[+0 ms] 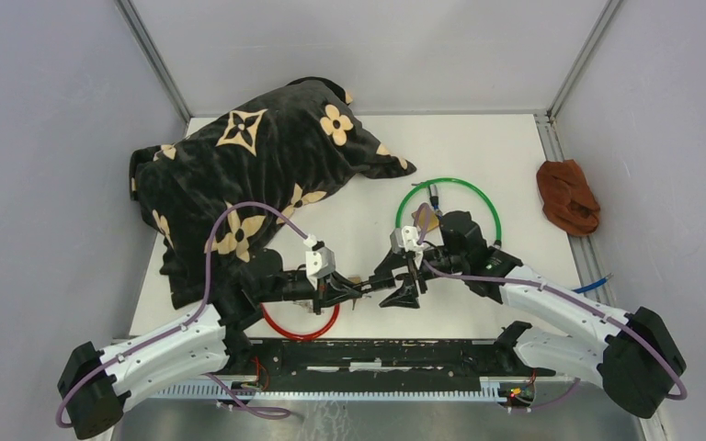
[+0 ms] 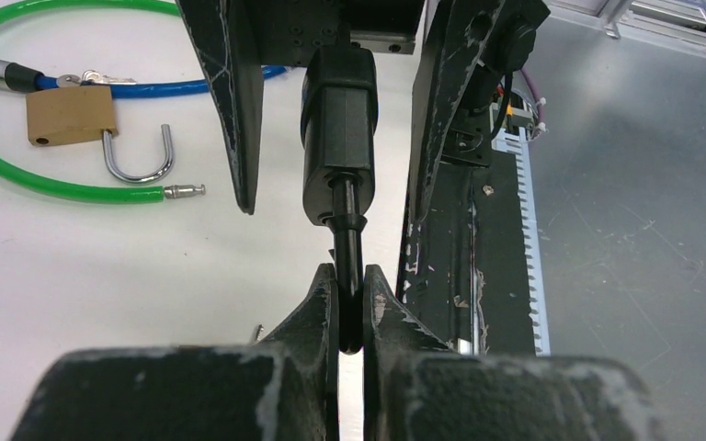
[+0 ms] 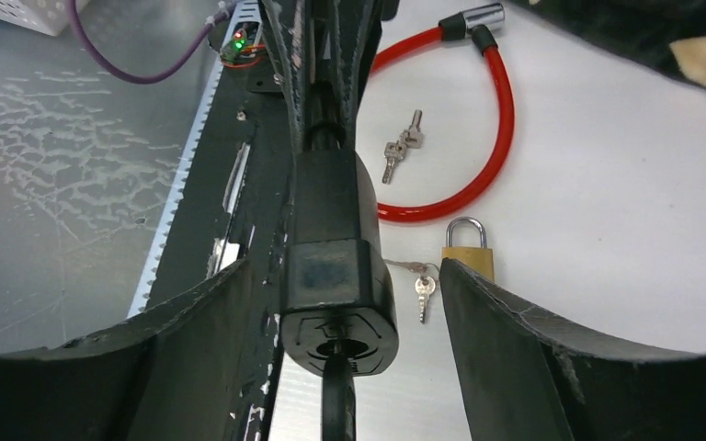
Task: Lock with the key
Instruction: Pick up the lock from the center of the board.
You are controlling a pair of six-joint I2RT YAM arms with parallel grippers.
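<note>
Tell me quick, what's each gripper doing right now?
Left gripper: jaws closed on the stem of the black lock.
Right gripper: jaws open, straddling the black lock, holding nothing.

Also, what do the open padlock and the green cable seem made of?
Open padlock: body likely brass, matte yellow-gold; shackle likely steel, silvery and shiny. Green cable: glossy plastic sleeve, probably over metal wire, since a bare metal tip shows at its end.
</note>
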